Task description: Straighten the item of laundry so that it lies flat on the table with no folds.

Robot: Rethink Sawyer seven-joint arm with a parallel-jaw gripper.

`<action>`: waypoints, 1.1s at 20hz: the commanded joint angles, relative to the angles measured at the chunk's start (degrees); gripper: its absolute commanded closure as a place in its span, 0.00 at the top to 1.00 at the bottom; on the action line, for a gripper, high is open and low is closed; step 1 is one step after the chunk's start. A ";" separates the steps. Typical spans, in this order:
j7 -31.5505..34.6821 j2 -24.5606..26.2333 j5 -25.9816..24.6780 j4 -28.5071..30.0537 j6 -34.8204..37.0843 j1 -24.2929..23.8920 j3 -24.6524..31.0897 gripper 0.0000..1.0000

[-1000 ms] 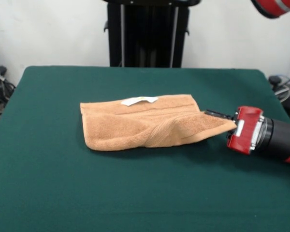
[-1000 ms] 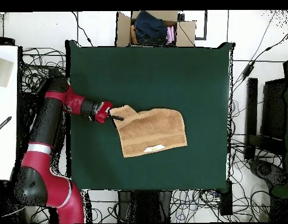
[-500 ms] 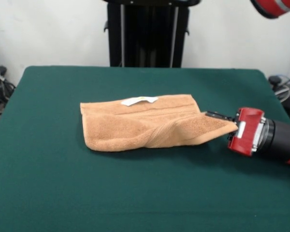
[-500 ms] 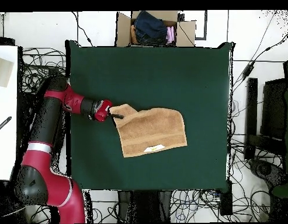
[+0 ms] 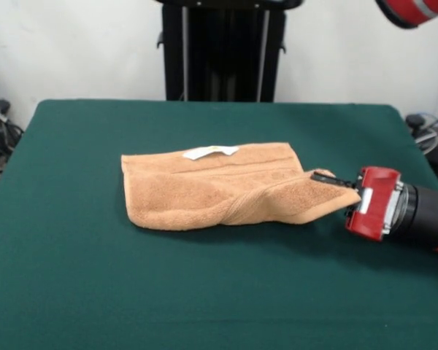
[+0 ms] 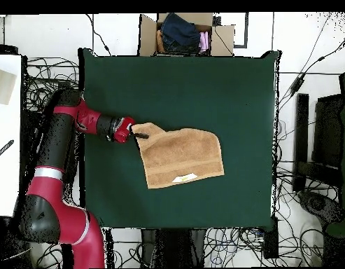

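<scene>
The gripper (image 5: 334, 181) pinches a drawn-out corner of the folded towel (image 5: 212, 186), white label (image 5: 209, 152) up, on the bench (image 5: 204, 292)

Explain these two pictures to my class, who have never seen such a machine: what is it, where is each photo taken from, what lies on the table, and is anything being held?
The machine is a red and black robot arm with a hand at its end. One picture is taken from across the table, facing the robot; the other looks straight down from above. On the large dark green cloth-topped table lies a light orange-tan terry-cloth towel with a small white label. It is not flat: folds run across it. The hand is shut on one corner of the towel, at the side towards the table's edge. In the view from above, a cardboard box of clothes sits beyond the table.
</scene>
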 commanded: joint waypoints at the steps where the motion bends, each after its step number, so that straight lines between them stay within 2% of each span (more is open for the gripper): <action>1: 11.79 -1.93 3.64 -5.66 7.87 -3.26 -6.92 0.00; 2: 10.07 -2.02 3.06 -5.99 8.75 -3.62 -7.16 0.00; 6: 12.97 -2.57 4.17 -6.81 10.53 -5.07 -9.23 0.00; 12: 9.29 -4.82 5.81 -9.41 13.68 -8.09 -11.45 0.00; 22: 12.93 -5.74 9.15 -9.89 16.08 -9.69 -16.18 0.00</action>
